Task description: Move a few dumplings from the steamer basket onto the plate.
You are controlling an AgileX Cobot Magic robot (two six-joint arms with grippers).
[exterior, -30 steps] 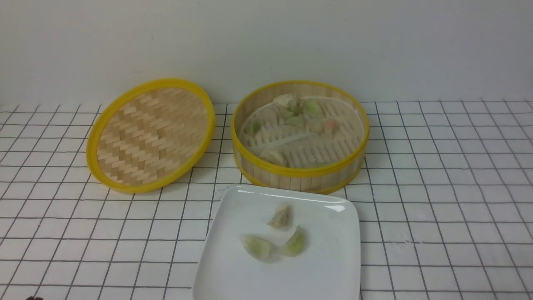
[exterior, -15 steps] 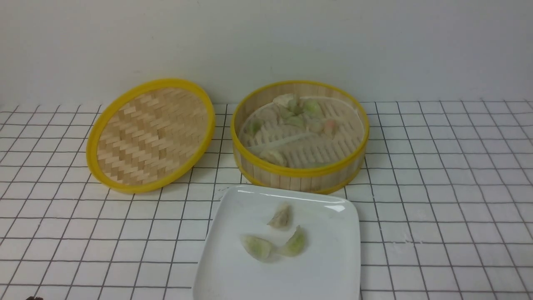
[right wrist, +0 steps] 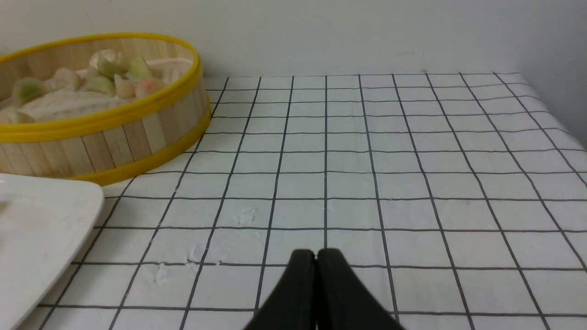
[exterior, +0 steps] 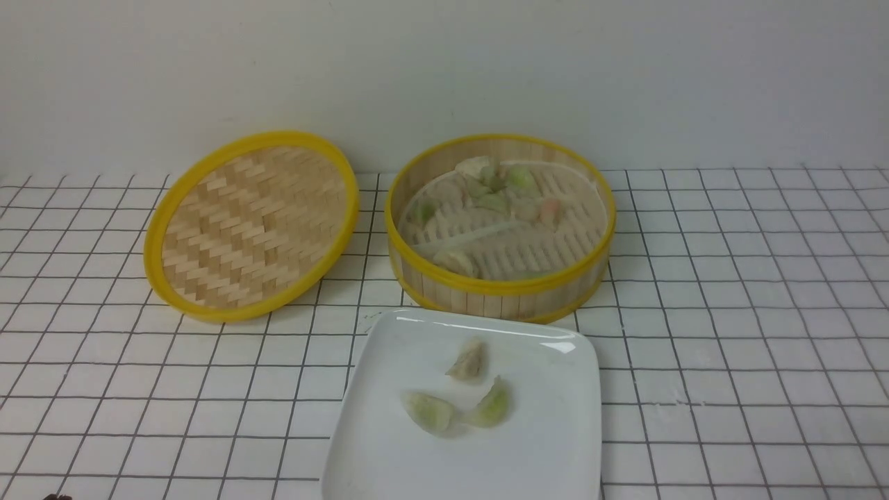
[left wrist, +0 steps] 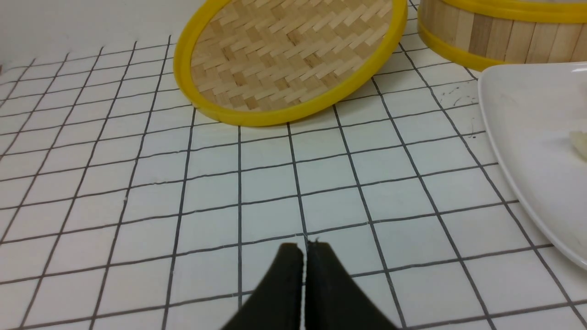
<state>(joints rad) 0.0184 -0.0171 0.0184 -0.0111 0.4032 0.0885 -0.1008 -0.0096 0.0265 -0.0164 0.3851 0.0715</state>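
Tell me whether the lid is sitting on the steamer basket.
No, the lid lies tilted on the table to the left of the open steamer basket.

We see little of our own body here. In the left wrist view, our left gripper (left wrist: 305,247) shows as two matte black fingers (left wrist: 282,288), broad at the base and tapering to blunt, squared tips, with only a thin pale seam between them. In the right wrist view, our right gripper (right wrist: 316,253) looks the same: two smooth black fingers (right wrist: 339,293) narrowing to rounded tips. No cables, screws or markings can be made out on either pair.
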